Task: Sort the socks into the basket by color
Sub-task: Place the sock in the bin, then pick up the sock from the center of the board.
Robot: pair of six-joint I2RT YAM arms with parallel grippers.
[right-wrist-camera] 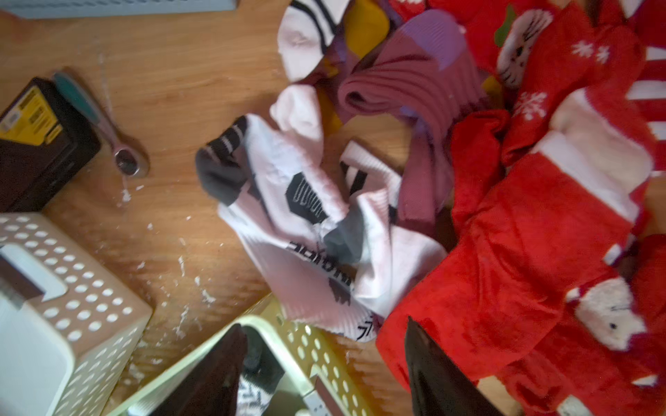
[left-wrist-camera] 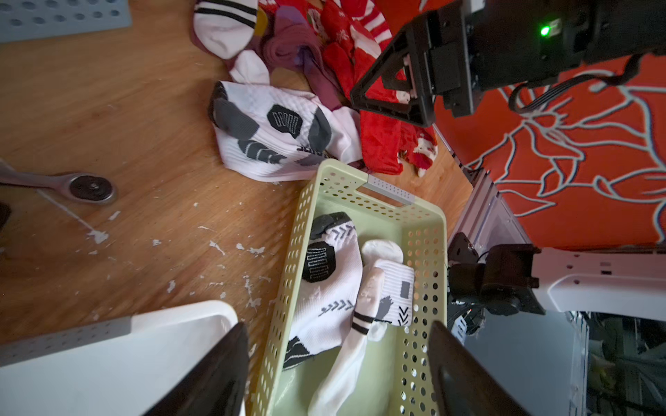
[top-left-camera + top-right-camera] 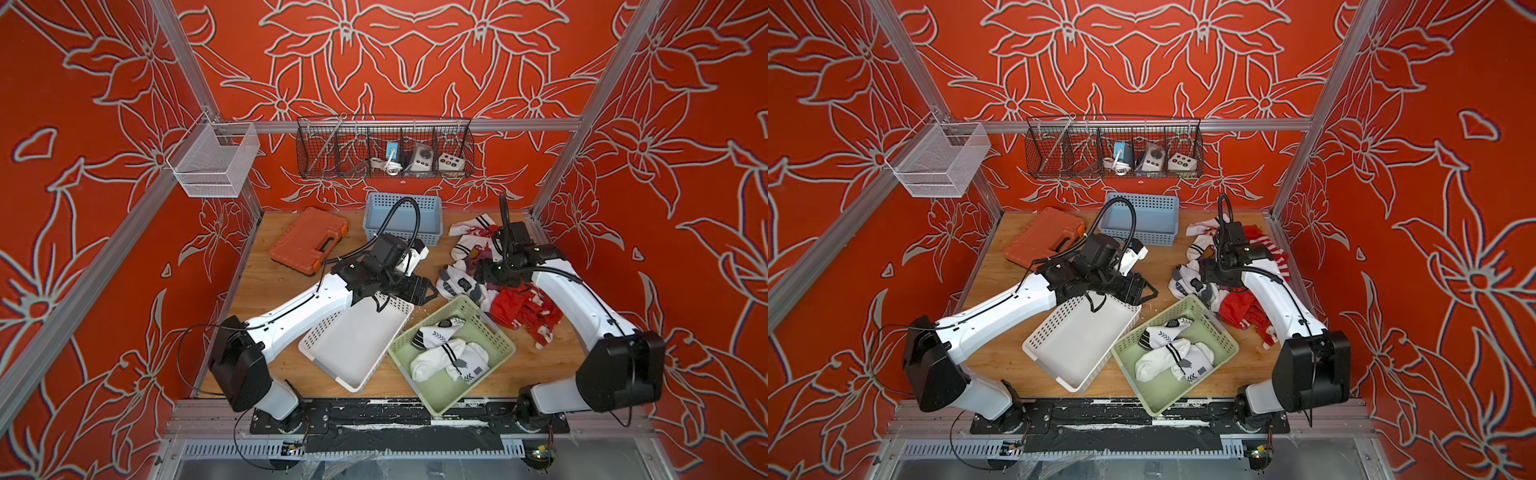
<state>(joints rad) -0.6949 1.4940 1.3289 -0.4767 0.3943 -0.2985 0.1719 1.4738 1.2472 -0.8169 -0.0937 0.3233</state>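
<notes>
Left wrist | left gripper point(image 2: 337, 335) open, empty, by green basket point(image 2: 324, 169) for white socks point(image 2: 331, 281) | right gripper point(image 1: 322, 327) open, empty, over sock pile point(image 1: 504, 223)

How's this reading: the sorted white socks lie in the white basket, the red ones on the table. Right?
No. The white socks lie in the green basket, as both top views show; the white basket holds none. The red ones are on the table.

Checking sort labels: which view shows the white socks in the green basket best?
Left wrist: the white socks show up close, grey marks legible, inside the green basket. Both top views show them whole but small. Right wrist catches only a sliver at the basket's edge.
</notes>
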